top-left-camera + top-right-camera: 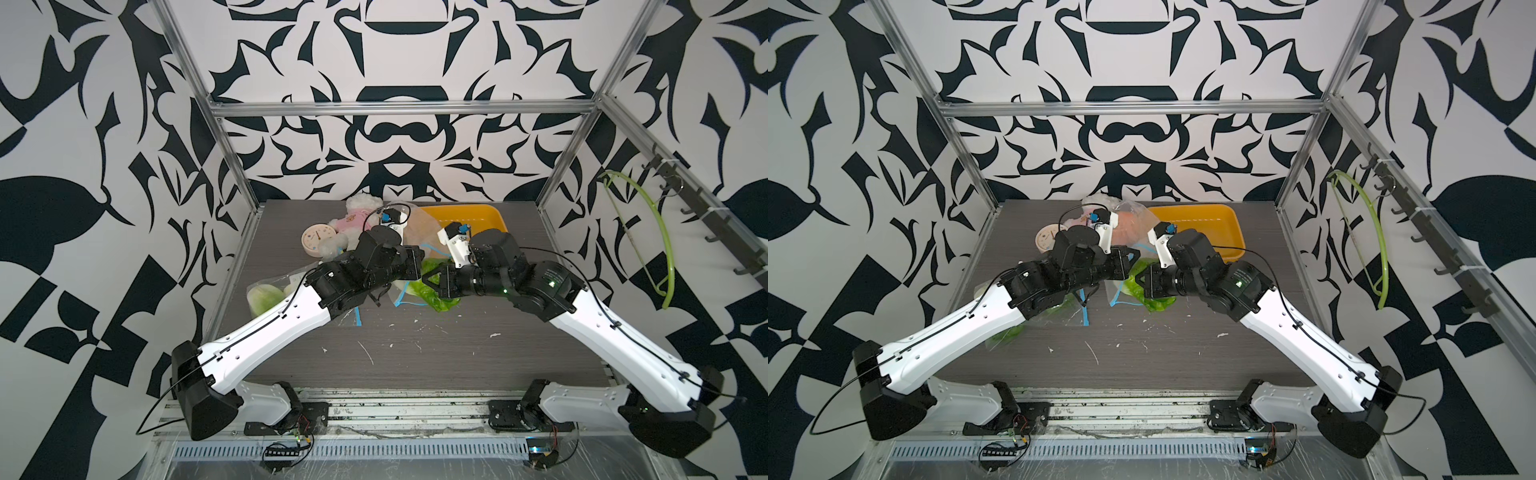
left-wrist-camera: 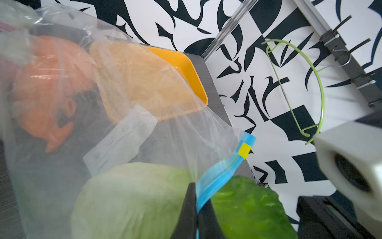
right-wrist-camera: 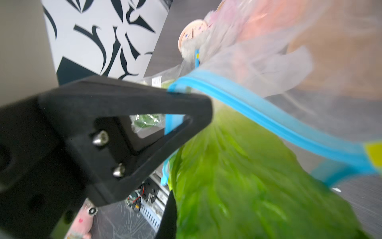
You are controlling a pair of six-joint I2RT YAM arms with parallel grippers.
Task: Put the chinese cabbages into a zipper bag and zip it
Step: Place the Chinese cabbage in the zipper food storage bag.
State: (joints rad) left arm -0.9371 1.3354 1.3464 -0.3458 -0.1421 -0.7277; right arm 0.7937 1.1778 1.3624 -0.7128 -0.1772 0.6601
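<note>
We see the left gripper [image 2: 196, 203] clamped on the blue strip [image 2: 219, 173] of the zipper bag [image 2: 165, 134] and the right gripper shut among the green leaves; the cabbage [image 2: 132, 198] lies lengthwise through its mouth, pale stem inside, green tips out toward the right gripper

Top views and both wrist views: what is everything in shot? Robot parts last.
table: one, dark grey, littered with white scraps.
zipper bag: one, clear with blue zip, held mid-table.
second bag: one, clear, by the table's left edge.
chinese cabbages: at least two, green; one at the zipper bag's mouth, one inside the second bag.
tray: one, yellow, back right.
orange plush toy: one, behind the zipper bag.
plush bear: one, white with pink shirt, back centre.
clock: one, pinkish, beside the bear.
hanger: one, lime green, on the right wall.
left gripper: black, shut on the blue zip.
right gripper: black, shut among green leaves; what it pinches is unclear.
</note>
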